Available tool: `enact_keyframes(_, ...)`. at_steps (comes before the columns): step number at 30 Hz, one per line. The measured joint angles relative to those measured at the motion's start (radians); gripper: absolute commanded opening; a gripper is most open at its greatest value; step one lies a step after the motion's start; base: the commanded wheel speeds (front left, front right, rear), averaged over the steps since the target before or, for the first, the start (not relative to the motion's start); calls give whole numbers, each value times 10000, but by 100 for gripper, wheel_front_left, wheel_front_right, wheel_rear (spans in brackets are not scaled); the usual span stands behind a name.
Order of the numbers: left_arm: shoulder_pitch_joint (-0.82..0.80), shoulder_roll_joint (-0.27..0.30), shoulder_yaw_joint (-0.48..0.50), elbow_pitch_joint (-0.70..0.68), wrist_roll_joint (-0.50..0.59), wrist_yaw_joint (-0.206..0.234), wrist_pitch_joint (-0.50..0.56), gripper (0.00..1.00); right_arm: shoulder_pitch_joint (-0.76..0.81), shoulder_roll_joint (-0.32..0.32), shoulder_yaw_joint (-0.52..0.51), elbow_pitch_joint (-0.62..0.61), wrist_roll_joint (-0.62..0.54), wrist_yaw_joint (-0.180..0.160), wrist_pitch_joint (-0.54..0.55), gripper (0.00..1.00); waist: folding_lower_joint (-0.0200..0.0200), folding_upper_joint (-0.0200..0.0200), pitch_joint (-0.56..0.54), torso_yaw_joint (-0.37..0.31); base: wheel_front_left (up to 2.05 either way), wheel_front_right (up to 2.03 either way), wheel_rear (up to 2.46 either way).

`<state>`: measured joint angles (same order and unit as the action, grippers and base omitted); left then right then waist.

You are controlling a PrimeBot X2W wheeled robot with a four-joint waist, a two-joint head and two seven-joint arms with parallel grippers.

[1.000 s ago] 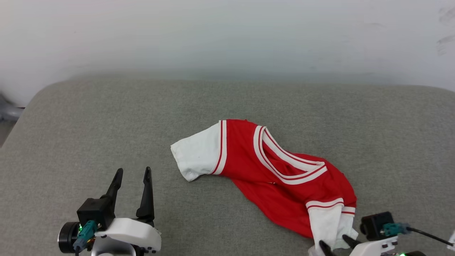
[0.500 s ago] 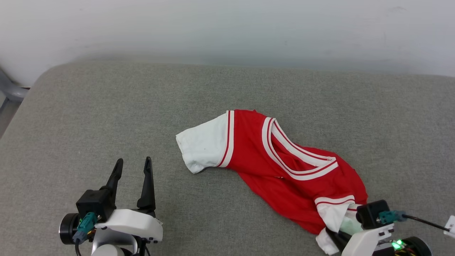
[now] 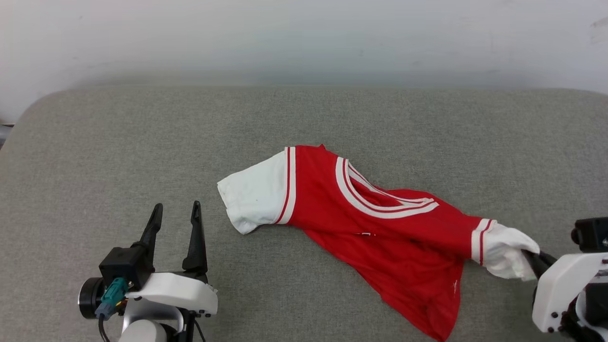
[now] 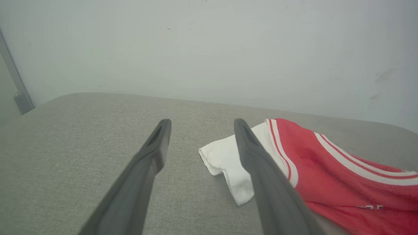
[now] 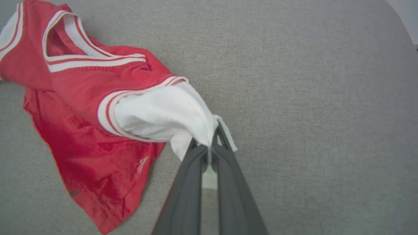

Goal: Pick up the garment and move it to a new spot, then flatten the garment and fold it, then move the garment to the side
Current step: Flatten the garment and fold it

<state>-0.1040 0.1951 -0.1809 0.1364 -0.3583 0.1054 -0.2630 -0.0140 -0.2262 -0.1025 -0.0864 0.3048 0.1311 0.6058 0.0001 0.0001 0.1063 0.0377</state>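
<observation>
The right gripper (image 5: 209,147) sits nearest the robot, at the garment's right end. Its fingers are pressed together on the white end of one sleeve (image 5: 163,112), and the cloth bunches into a small peak at the pinch. The left gripper (image 3: 175,208) is just off the garment's other sleeve (image 3: 251,199) without touching it. Its fingers are spread wide, have hold of nothing, and point away from the robot.

The garment (image 3: 380,237) is a red T-shirt with a striped white neckband (image 3: 380,205). It lies drawn out in a slanted band, its rumpled lower body trailing toward the robot in a point. The pinched sleeve looks raised a little, while the rest lies on the cushion (image 3: 118,142).

Flattening appears to be the step in hand: one end is gripped and drawn out to the right, while the rest of the shirt stays on the surface. The next move likely calls for the right gripper to open and let go of the sleeve. Thin cloth held at one point will probably trail and twist, so the left gripper would do well to take the free sleeve.

Under and around the garment is grey woven upholstery with rounded far corners. Beyond it rises a pale wall (image 3: 304,38) with faint scuffs. Far to the garment's left, a grey upright bar (image 4: 16,85) stands against that wall.
</observation>
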Motion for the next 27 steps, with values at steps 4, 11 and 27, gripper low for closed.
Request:
enact_keyframes(4,-102,-77,10,-19,38,-81,0,100,-594,-153,-635,842,73,0,-52,0,0,0,243,-72,0,0,0)
enact_keyframes(11,-514,-115,19,-115,153,-90,0,100,-1981,-637,-1285,2815,238,2,-633,0,1,0,1122,-116,0,0,0)
enact_keyframes(27,-735,-245,255,171,309,-272,0,100,-2464,-293,-1289,3973,-107,0,-3241,100,1,0,1336,-159,0,0,0)
